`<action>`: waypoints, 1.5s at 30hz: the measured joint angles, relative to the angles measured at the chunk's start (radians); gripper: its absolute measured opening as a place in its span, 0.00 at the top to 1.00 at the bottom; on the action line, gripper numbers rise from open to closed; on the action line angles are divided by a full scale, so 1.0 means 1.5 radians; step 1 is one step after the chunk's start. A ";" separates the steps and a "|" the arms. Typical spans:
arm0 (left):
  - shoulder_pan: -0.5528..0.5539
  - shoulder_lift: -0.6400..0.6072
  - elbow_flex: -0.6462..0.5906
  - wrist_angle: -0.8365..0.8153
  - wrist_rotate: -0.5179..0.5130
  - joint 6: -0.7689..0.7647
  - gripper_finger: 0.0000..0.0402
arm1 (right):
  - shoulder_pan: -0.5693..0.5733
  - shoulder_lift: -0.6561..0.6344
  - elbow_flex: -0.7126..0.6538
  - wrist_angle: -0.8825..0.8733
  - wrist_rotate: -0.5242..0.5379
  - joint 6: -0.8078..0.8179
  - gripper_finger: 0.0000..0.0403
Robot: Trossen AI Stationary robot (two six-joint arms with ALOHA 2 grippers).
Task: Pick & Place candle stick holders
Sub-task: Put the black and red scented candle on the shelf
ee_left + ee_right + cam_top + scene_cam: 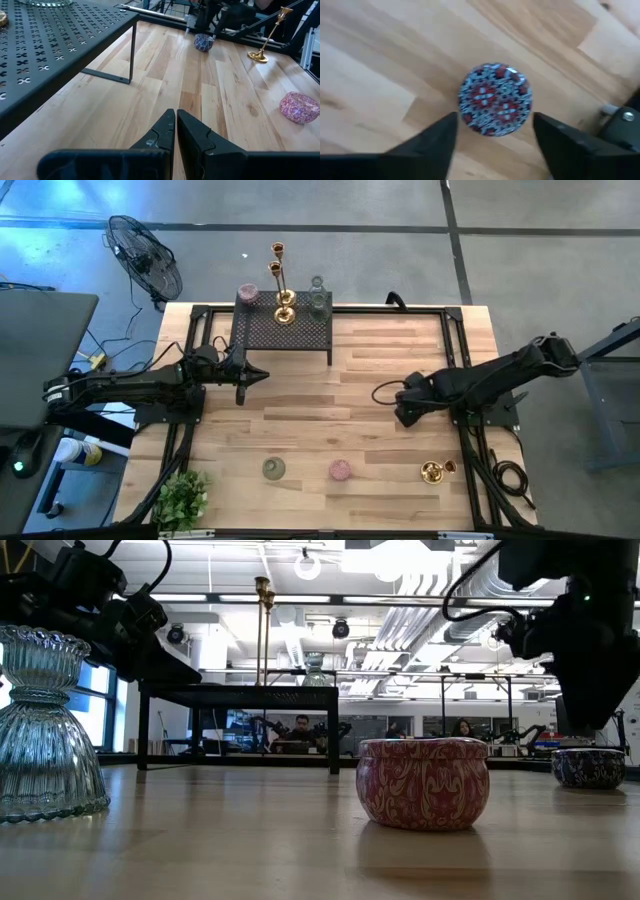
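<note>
A round blue-and-red patterned holder [495, 99] stands on the table, also seen in the low view [588, 767]. My right gripper [495, 119] hangs above it, open, pointing down, one finger on either side and touching nothing; in the high view [402, 410] it hides the holder. My left gripper [255, 377] is shut and empty, level, just in front of the black mesh rack [281, 330]. A pink round holder [340, 470], a green glass holder [274, 469] and a gold candlestick [433, 472] stand near the table's front.
The rack carries two tall gold candlesticks [283, 300], a pink holder [247, 293] and glass holders [317, 300]. A leafy plant [183, 498] sits at the front left corner. Bare wood [330, 405] lies between the two grippers. People sit in the room behind [303, 727].
</note>
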 joint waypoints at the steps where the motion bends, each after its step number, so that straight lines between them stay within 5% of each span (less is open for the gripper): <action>1: 0.000 0.000 0.000 0.000 0.000 0.000 0.97 | -0.002 0.006 0.000 -0.004 0.004 0.003 0.32; 6: 0.000 0.000 0.000 0.000 0.000 0.000 0.97 | -0.021 0.043 0.000 0.009 0.008 -0.017 0.13; 12: 0.000 0.000 0.000 -0.009 0.001 0.000 0.97 | -0.038 0.091 0.000 0.046 -0.003 -0.065 0.08; 28: 0.000 0.000 0.000 -0.010 0.002 0.000 0.97 | -0.052 0.122 -0.069 0.108 -0.062 -0.081 0.09; 39: 0.000 0.000 0.000 -0.010 -0.001 0.000 0.97 | -0.052 0.121 -0.072 0.143 -0.056 -0.099 0.29; 45: 0.000 0.000 0.000 -0.010 -0.034 -0.002 0.97 | -0.051 0.122 -0.005 0.126 -0.045 -0.133 0.30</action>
